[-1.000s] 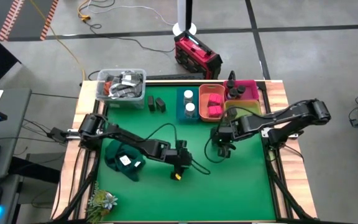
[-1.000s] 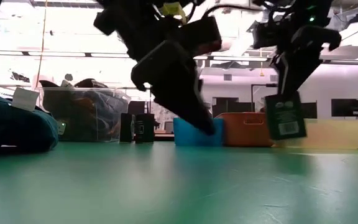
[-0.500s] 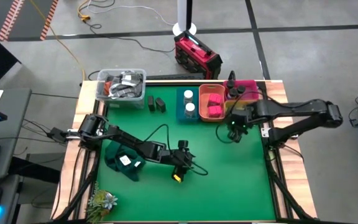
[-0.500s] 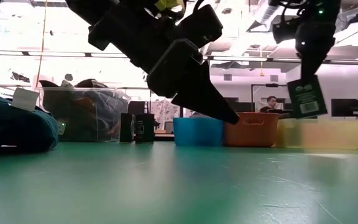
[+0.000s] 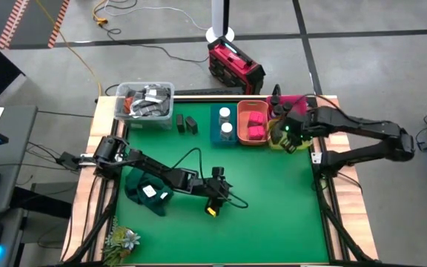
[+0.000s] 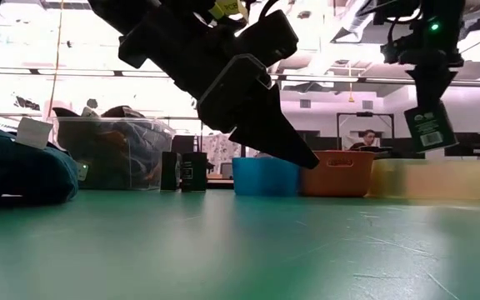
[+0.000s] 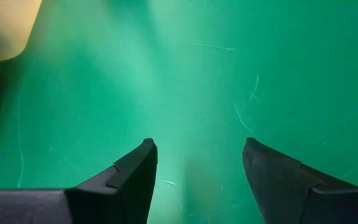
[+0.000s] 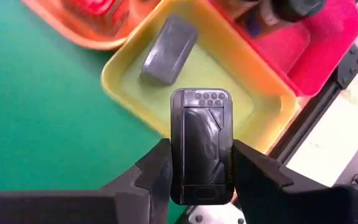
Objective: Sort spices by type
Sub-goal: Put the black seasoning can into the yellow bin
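the left gripper (image 5: pixel 212 202) hovers low over the bare middle of the counter (image 5: pixel 273 215), fingers parted, holding nothing. farther back, the right gripper (image 8: pixel 201 163) is clamped on a dark grey tin (image 8: pixel 201 144), hanging above the yellow tray (image 8: pixel 129 65) where one matching tin (image 8: pixel 168 50) already lies. the white-capped jars (image 5: pixel 224 121) sit in the blue bin (image 5: pixel 215 126), the pink boxes (image 5: pixel 256 124) in the orange one, the dark round jars (image 5: pixel 282 110) in the pink one. what looks left — two dark tins (image 5: pixel 185 123) standing at the back beside the clear tub (image 5: pixel 145 100).

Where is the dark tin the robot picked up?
The dark tin hangs in the right gripper over the yellow bin, where another grey tin lies.
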Robot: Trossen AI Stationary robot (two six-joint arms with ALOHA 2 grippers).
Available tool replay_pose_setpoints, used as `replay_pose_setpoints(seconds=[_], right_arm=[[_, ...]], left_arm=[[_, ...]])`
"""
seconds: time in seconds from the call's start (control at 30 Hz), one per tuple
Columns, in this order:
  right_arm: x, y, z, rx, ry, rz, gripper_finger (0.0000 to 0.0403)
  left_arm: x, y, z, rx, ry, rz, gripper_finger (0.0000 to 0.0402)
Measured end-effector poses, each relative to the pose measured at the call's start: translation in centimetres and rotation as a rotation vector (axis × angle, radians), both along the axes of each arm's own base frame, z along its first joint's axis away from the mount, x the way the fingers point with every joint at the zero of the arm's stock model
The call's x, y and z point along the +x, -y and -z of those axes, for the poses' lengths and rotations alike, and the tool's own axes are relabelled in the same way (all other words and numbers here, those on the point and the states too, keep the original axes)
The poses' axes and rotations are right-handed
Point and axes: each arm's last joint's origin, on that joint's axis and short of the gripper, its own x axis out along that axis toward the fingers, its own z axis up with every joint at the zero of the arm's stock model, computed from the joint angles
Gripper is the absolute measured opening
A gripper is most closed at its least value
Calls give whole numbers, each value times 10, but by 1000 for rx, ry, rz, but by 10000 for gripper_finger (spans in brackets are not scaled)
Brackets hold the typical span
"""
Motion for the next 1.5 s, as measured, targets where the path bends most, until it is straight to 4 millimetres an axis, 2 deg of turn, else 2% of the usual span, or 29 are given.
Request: replay_pose_setpoints(seconds=[0.27, 0.47, 0.8, 1.03, 1.17, 1.3, 1.4, 1.5], right_arm=[[4, 36, 4, -68, 67, 122, 171], [1, 54, 28, -70, 119, 200, 171], [-1, 57, 66, -2, 184, 191, 171], [-3, 56, 85, -6, 182, 184, 182], [-3, 56, 86, -2, 176, 183, 205], [-4, 55, 86, 0, 169, 175, 231], [-3, 56, 82, 1, 166, 172, 245], [-3, 56, 73, 5, 153, 159, 250]], left_arm=[[0, -1, 0, -3, 7, -50, 227], [-1, 2, -1, 22, 23, -117, 227], [-1, 8, -3, 66, 70, -103, 227], [-15, 1, 17, 68, 143, -96, 227], [-21, -9, 27, 59, 126, -126, 227], [-21, -13, 28, 44, 129, -145, 227], [-23, -13, 20, 51, 142, -141, 227], [-27, -16, -1, 75, 178, -165, 227]])
